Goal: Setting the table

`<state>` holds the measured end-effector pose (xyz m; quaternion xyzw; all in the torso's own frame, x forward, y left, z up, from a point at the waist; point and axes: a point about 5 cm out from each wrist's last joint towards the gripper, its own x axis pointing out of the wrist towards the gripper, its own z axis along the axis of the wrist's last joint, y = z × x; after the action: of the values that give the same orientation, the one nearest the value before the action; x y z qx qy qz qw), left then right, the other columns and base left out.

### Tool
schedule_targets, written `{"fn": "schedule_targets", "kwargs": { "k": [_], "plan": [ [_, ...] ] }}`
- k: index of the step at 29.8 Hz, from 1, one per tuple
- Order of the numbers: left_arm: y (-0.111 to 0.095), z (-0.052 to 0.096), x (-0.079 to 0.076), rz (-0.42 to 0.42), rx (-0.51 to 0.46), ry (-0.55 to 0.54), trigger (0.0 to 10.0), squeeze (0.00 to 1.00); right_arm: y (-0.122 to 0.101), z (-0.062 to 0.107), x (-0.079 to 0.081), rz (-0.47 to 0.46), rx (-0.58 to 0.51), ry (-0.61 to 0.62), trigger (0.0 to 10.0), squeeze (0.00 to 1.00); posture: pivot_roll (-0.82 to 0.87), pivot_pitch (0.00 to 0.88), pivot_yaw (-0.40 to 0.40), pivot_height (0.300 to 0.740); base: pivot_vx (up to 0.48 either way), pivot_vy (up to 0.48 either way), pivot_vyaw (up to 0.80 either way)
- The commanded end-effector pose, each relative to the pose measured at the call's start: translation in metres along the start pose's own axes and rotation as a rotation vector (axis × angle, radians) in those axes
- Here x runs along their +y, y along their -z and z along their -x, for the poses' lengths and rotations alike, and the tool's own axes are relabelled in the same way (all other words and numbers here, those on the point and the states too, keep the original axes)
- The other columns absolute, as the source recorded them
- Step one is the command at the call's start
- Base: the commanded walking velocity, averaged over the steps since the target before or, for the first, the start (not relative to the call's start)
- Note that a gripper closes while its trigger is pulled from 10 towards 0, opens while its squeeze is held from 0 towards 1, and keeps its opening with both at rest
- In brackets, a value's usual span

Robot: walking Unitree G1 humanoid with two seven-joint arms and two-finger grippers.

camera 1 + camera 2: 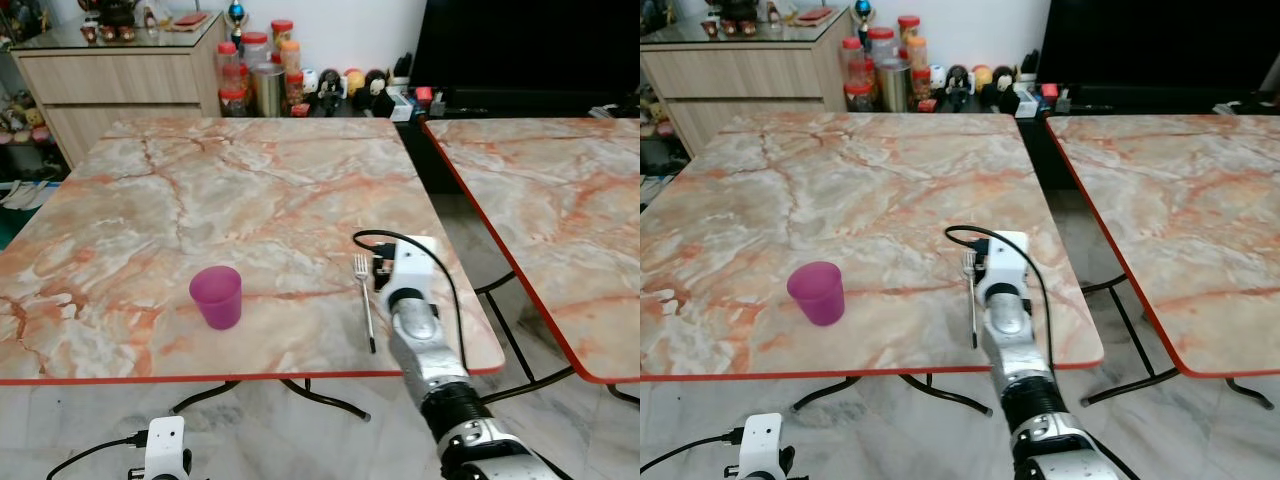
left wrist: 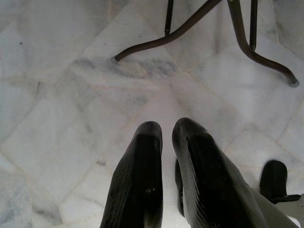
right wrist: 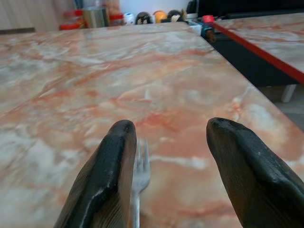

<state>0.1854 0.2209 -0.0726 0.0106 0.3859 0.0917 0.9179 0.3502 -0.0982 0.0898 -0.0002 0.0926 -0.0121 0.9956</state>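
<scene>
Silver metal fork (image 1: pixel 364 297) is lying flat near the marble-patterned table's red front edge (image 1: pixel 250 377), tines pointing away; right gripper (image 3: pixel 173 156), fingers spread apart, is hovering just beside it, seemingly having set it right of the purple plastic cup (image 1: pixel 217 296). Left gripper (image 2: pixel 166 142), nearly closed, is hanging idle.

Marble-pattern table (image 1: pixel 250 190), pink-orange veining, red edge trim, dark curved metal legs on a pale tiled floor (image 2: pixel 71 95). On it: purple cup (image 1: pixel 217 296), upright, near the front edge, left of centre. Fork (image 1: pixel 364 300) lies flat to the cup's right, well apart from it, tines pointing away from the robot, handle toward the front edge. Second table (image 1: pixel 560 210), same top and trim, stands to the right with a gap between the two. A few jars (image 1: pixel 262 68) sit on something just past the first table's far edge.
</scene>
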Motion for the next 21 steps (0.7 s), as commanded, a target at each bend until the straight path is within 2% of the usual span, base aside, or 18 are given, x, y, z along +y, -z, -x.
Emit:
{"fn": "schedule_targets", "kwargs": {
  "k": [1, 10, 21],
  "plan": [
    [0.004, 0.001, 0.002, 0.009, 0.022, -0.006, 10.0, 0.00, 0.001, -0.001, -0.001, 0.008, 0.025, -0.009, 10.0, 0.00, 0.08, 0.000, -0.023, 0.714, 0.000, 0.000, 0.00],
    [0.006, 0.002, 0.002, 0.008, 0.030, -0.003, 10.0, 0.00, 0.017, 0.004, 0.001, 0.038, 0.092, -0.048, 10.0, 0.00, 0.08, 0.000, -0.022, 0.714, 0.000, 0.000, 0.00],
    [0.005, 0.001, 0.002, 0.000, 0.030, 0.002, 10.0, 0.00, 0.018, 0.002, 0.009, 0.039, 0.110, -0.117, 10.0, 0.00, 0.08, 0.000, -0.022, 0.714, 0.000, 0.000, 0.00]
  ]
}}
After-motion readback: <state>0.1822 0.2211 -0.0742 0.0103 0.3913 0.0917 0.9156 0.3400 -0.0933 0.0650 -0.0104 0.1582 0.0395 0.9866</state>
